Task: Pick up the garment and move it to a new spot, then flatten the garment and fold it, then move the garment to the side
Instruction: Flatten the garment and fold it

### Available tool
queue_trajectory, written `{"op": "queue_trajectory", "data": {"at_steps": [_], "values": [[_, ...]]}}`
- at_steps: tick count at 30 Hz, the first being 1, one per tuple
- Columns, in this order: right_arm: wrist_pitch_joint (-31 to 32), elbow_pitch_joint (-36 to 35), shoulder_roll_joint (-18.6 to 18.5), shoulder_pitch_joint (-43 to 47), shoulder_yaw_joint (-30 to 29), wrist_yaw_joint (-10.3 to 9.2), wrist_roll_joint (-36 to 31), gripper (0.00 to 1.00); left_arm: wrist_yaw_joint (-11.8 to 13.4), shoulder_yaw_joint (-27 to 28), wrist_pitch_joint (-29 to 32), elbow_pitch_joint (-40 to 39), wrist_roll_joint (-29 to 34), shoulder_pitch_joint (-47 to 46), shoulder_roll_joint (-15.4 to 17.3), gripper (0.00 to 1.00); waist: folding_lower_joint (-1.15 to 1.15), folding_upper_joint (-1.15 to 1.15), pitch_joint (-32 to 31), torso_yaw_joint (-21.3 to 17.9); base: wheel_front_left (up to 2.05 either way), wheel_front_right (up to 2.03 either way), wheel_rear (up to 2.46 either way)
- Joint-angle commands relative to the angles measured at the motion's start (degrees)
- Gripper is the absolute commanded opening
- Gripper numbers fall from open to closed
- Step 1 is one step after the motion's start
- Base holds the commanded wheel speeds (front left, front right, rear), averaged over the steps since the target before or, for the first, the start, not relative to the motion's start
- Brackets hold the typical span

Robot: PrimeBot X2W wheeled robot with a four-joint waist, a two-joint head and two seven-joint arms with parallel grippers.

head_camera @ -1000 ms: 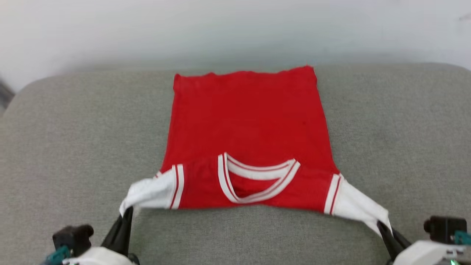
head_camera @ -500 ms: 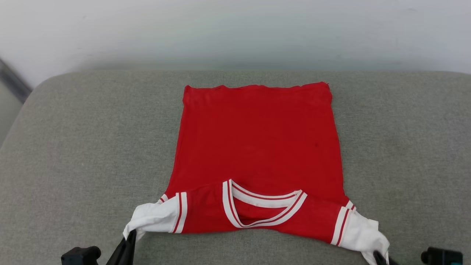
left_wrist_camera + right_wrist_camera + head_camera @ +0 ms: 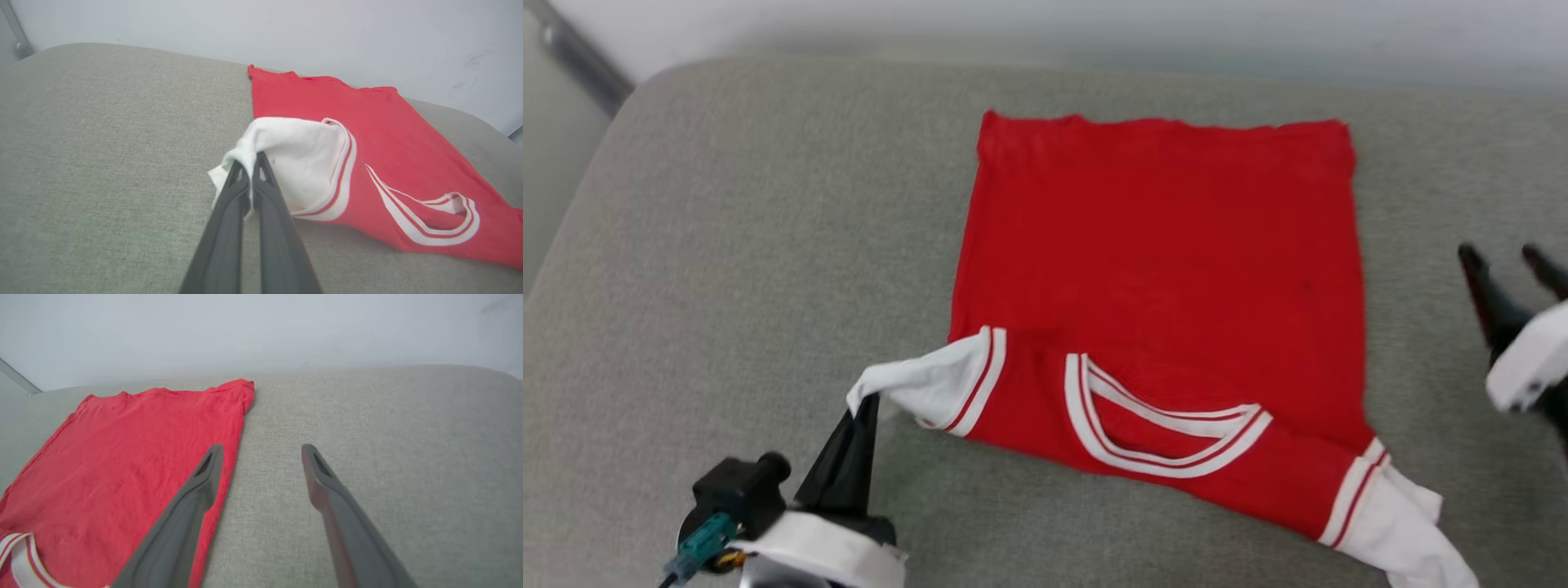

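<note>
The garment (image 3: 1160, 245), a red jersey with white sleeves and a white-striped V-neck, lies spread on the grey cushion, collar toward me. My left gripper (image 3: 864, 402) is shut on the tip of the white left sleeve (image 3: 294, 151) and holds it slightly lifted; in the left wrist view the left gripper (image 3: 250, 159) pinches the cloth. The other white sleeve (image 3: 1401, 527) lies loose at the lower right. My right gripper (image 3: 1507, 260) hovers open off the garment's right edge, holding nothing. In the right wrist view the right gripper (image 3: 262, 448) spans the bare cushion beside the red hem edge (image 3: 241, 416).
The grey fabric cushion (image 3: 727, 269) carries everything, with wide bare areas left and right of the jersey. Its far edge meets a pale wall (image 3: 1094, 24). The cushion's rounded left corner and a dark rail (image 3: 580, 57) sit at the upper left.
The right gripper has opened, let go of the right sleeve, and moved up along the garment's right side. The head camera has shifted. The left gripper still holds its sleeve.
</note>
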Motion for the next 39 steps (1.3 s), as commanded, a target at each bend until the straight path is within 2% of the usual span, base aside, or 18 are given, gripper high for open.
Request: {"op": "queue_trajectory", "data": {"at_steps": [1,3,10,15,20,24,28,30,31,36,39], "values": [[2.78,2.60,-1.96,-5.96,0.65,0.00,0.48,1.00,-0.63,-0.50,-0.76,-0.72,0.59,-2.32,-0.75,0.00,-0.01,0.00,5.10,4.21,0.00,0.00,0.00],[4.26,4.32,-3.04,-9.19,0.86,0.00,0.65,1.00,-0.87,-0.73,-1.07,-0.83,0.72,-3.07,-1.05,0.00,-0.01,0.00,6.08,4.92,0.00,0.00,0.00],[18.46,16.48,-6.82,-26.95,1.67,0.00,-0.90,1.00,-2.80,-2.33,-2.31,-1.79,1.58,-7.25,-2.99,0.00,-0.01,0.00,11.90,9.71,0.00,0.00,0.00],[25.88,23.31,-5.85,-35.09,0.41,0.00,-4.04,1.00,-4.10,-3.34,-2.77,-1.30,1.30,-9.34,-4.35,0.00,-0.01,0.00,15.25,12.11,0.00,0.00,0.00],[27.10,27.18,-4.59,-40.59,-2.35,0.00,-8.15,1.00,-5.44,-3.73,-3.08,-0.15,0.88,-11.36,-5.26,0.00,-0.01,0.00,18.94,13.50,0.00,0.00,0.00],[28.16,31.36,-3.23,-41.34,-4.14,-0.01,-11.05,1.00,-6.04,-3.85,-3.27,0.78,0.83,-12.45,-5.72,0.00,-0.01,0.00,20.56,14.17,0.00,0.00,0.00],[33.29,36.43,-1.51,-39.25,-5.07,-0.01,-12.03,1.00,-6.50,-3.70,-3.38,1.68,0.94,-13.10,-5.95,0.00,-0.01,0.00,20.92,14.29,0.00,0.00,0.00],[35.91,37.97,-1.14,-38.11,-5.81,-0.02,-12.83,0.28,-6.75,-3.58,-3.42,1.99,1.00,-13.13,-6.02,0.00,-0.01,0.00,20.70,14.36,0.00,0.00,0.00],[37.00,38.51,-1.25,-37.60,-6.19,-0.05,-13.31,0.00,-6.76,-3.54,-3.44,2.19,1.03,-13.08,-6.10,0.00,-0.01,0.00,20.37,14.41,0.00,0.00,0.00],[37.29,36.82,-2.17,-38.02,-5.74,-0.03,-14.99,0.00,-7.01,-2.98,-3.48,2.81,1.20,-12.14,-6.18,0.00,-0.01,0.00,18.11,13.96,0.00,0.00,0.00],[36.66,33.23,-5.11,-39.06,-3.88,-0.03,-15.87,0.00,-7.10,-1.49,-3.49,3.54,1.38,-10.69,-5.55,0.00,-0.01,0.00,13.49,12.47,0.00,0.00,0.00]]}}
